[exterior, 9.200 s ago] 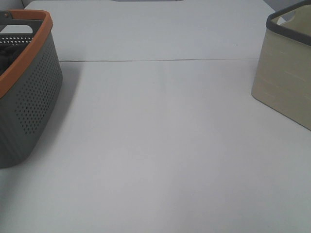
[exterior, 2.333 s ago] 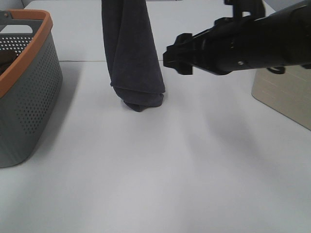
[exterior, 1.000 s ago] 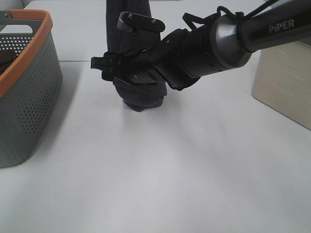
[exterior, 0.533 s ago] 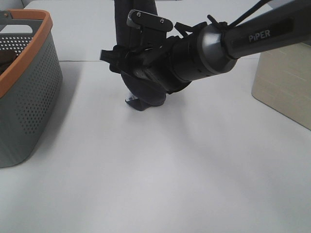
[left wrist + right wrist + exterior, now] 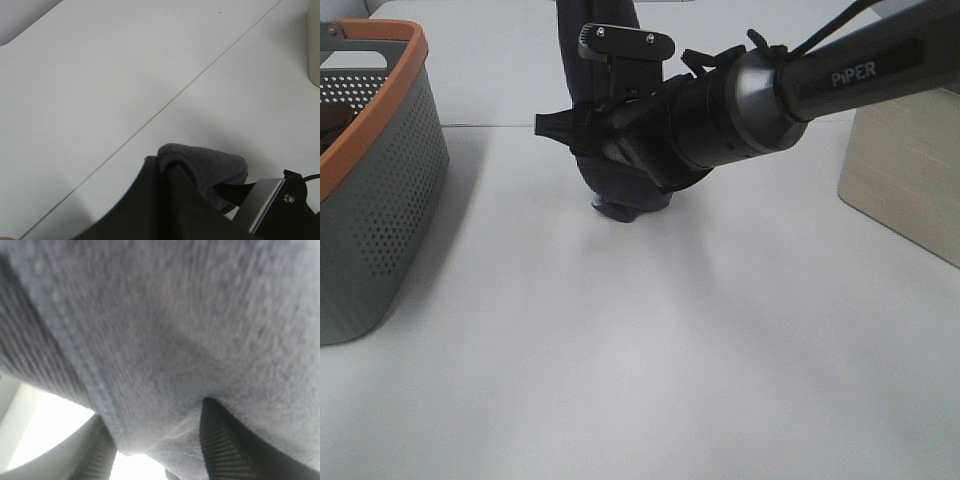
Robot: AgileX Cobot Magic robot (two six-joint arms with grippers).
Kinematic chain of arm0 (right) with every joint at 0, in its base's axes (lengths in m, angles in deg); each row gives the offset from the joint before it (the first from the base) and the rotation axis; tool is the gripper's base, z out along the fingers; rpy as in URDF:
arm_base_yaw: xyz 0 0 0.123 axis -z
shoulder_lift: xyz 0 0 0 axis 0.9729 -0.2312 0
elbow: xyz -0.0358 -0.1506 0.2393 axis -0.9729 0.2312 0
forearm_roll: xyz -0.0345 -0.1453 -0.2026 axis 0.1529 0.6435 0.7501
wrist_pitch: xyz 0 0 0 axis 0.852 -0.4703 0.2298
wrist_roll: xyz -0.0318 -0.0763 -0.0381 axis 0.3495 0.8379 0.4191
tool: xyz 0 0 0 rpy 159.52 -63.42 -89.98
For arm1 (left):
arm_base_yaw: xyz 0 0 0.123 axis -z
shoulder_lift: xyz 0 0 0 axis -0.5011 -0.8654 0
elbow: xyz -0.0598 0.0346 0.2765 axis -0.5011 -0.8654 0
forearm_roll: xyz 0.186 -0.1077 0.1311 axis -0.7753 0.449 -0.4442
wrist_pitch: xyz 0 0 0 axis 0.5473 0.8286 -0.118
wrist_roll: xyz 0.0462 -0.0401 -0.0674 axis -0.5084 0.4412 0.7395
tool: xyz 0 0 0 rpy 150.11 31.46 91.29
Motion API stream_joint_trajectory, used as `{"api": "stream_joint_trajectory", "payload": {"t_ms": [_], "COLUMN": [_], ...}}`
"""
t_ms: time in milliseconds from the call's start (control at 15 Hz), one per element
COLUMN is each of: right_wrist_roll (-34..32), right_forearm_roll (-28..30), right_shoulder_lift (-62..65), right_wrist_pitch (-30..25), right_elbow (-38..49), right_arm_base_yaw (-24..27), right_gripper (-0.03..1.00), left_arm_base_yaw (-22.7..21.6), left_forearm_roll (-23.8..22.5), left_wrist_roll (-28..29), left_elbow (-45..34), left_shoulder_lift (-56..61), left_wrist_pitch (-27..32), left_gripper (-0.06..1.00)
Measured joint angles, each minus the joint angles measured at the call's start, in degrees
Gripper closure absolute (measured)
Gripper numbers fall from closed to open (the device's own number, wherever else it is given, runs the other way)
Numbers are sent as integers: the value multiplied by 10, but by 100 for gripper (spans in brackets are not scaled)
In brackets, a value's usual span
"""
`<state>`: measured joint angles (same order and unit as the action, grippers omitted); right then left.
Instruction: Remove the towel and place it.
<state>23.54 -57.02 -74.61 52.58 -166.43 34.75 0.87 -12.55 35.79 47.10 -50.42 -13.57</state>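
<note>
The dark grey towel (image 5: 592, 40) hangs down from above the top edge of the exterior view, and its lower end (image 5: 620, 205) bunches just at the white table. My left gripper (image 5: 167, 202) is outside the exterior view; in its wrist view it shows only as dark shapes, with the towel (image 5: 210, 167) bulging out below it. My right gripper (image 5: 582, 135) reaches across from the right and is closed around the towel's lower part. In the right wrist view the towel (image 5: 190, 330) fills the frame, with a fold pinched between the ribbed fingers (image 5: 220, 450).
A grey perforated basket with an orange rim (image 5: 380, 200) stands at the left edge. A beige bin with a dark rim (image 5: 905, 170) stands at the right edge, and it also shows in the left wrist view (image 5: 314, 45). A seam (image 5: 490, 126) crosses the white table.
My right arm swung in from the right and closed on the towel's lower part. Over the last half second the towel's bottom shifted slightly right and rose a little.
</note>
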Motion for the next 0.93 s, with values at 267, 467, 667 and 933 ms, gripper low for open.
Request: {"api": "stream_joint_trajectory", "payload": {"t_ms": [267,467,667,933], "right_wrist_roll": [95,157,190,265], "right_forearm_roll": [-97,-158,-170,-178], "right_shoulder_lift": [0,0,0,0], "right_wrist_pitch": [6,5,-40,-48], "right_elbow": [0,0,0,0], "right_arm_base_yaw": [0,0,0,0], "right_gripper": [54,54,54,54], "left_arm_base_yaw": [-6,-6,-6,-6], "left_forearm_roll": [-1,-1,-1,-1], "left_wrist_roll": [0,0,0,0], "left_elbow": [0,0,0,0], "left_shoulder_lift": [0,0,0,0], "left_wrist_pitch": [8,8,9,9], "left_gripper": [94,94,94,94]}}
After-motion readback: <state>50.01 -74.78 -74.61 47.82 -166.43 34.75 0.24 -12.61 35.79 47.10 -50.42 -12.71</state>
